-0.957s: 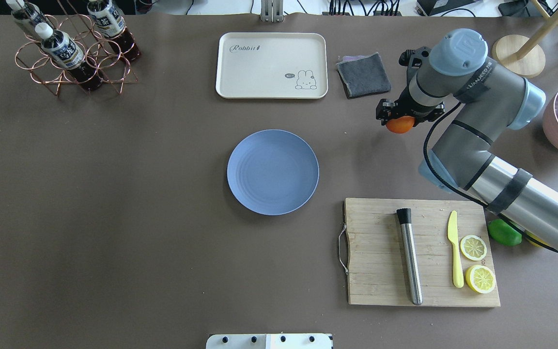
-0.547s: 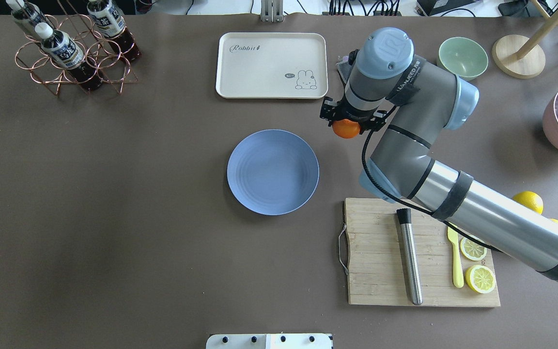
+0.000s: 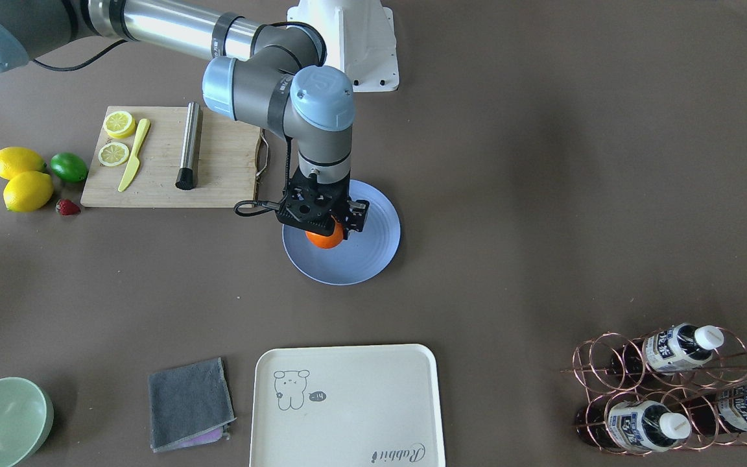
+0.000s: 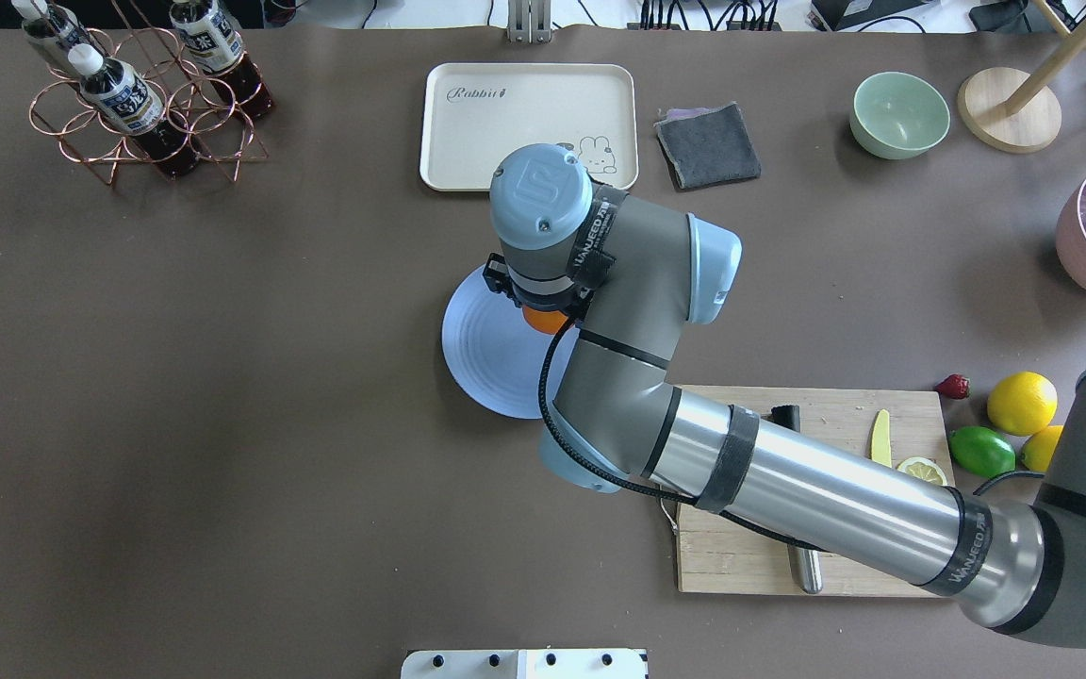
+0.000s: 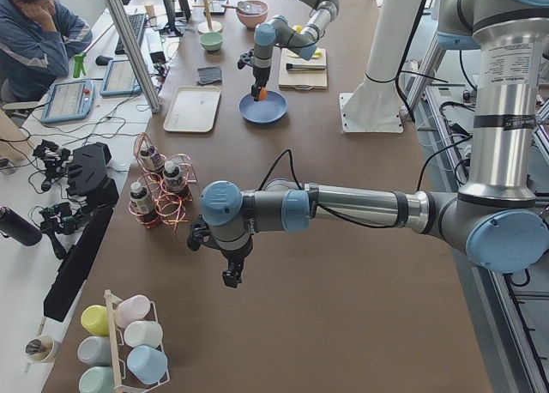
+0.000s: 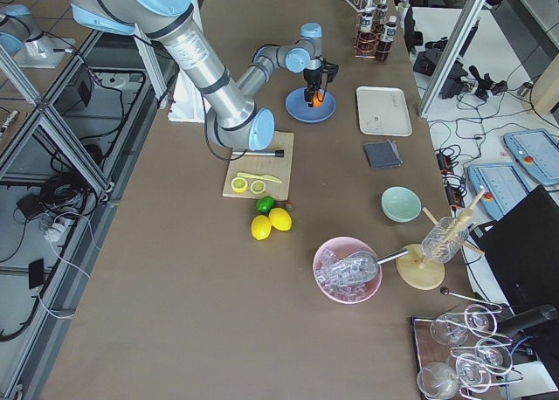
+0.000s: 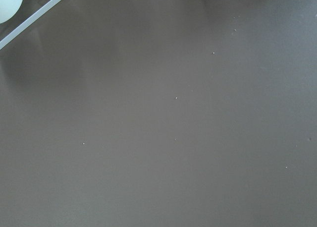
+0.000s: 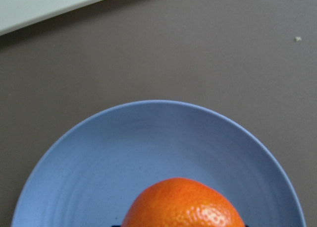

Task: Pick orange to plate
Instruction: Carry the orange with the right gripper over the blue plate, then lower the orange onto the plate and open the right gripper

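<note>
My right gripper (image 3: 325, 235) is shut on the orange (image 3: 325, 240) and holds it over the blue-lavender plate (image 3: 373, 254), toward the plate's side nearest the cutting board. Overhead, the wrist covers most of the orange (image 4: 543, 320) and part of the plate (image 4: 479, 351). In the right wrist view the orange (image 8: 183, 203) fills the bottom centre with the plate (image 8: 148, 138) beneath it. Whether fruit and plate touch I cannot tell. My left gripper (image 5: 230, 277) shows only in the exterior left view, high over bare table far from the plate; its state I cannot tell.
A cream tray (image 4: 505, 113) lies beyond the plate, with a grey cloth (image 4: 708, 144) and green bowl (image 4: 899, 113) to its right. A cutting board (image 3: 218, 162) holds a knife, lemon slices and a steel rod. Lemons and a lime (image 4: 981, 451) lie nearby. A bottle rack (image 4: 142, 104) stands far left.
My right arm has swung left with the orange, from beside the grey cloth to over the plate. Plate, tray and board have not moved.
</note>
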Action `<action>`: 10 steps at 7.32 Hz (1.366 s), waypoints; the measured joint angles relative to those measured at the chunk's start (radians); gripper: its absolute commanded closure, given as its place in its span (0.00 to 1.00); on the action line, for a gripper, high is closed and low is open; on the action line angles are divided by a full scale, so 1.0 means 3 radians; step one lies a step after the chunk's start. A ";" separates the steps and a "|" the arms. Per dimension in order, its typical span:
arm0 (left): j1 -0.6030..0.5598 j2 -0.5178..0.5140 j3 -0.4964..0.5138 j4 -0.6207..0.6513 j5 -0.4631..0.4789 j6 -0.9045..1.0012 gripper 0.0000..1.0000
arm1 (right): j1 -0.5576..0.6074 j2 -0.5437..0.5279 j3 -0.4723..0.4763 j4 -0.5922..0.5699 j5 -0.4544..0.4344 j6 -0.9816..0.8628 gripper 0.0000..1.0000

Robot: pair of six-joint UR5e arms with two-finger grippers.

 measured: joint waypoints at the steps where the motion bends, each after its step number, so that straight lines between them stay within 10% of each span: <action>1: -0.0001 0.0001 0.0002 0.0000 -0.0002 0.0000 0.02 | -0.0064 0.0069 -0.0118 -0.0009 -0.0059 0.0034 1.00; 3: -0.0002 0.0002 0.0006 0.0003 -0.0005 0.0000 0.02 | -0.0115 0.0099 -0.0220 -0.0014 -0.0115 0.0039 1.00; 4: -0.0002 0.0002 0.0008 0.0003 -0.0005 0.0000 0.02 | -0.0118 0.0103 -0.0235 -0.0008 -0.0128 0.0024 0.14; 5: -0.0001 0.0002 0.0012 0.0003 -0.0005 0.0000 0.02 | -0.0119 0.0104 -0.0242 0.0002 -0.0138 0.0010 0.00; 10: 0.0001 0.0002 0.0048 0.0003 -0.0001 0.0000 0.02 | 0.0290 0.0031 -0.0145 -0.0010 0.0106 -0.0602 0.00</action>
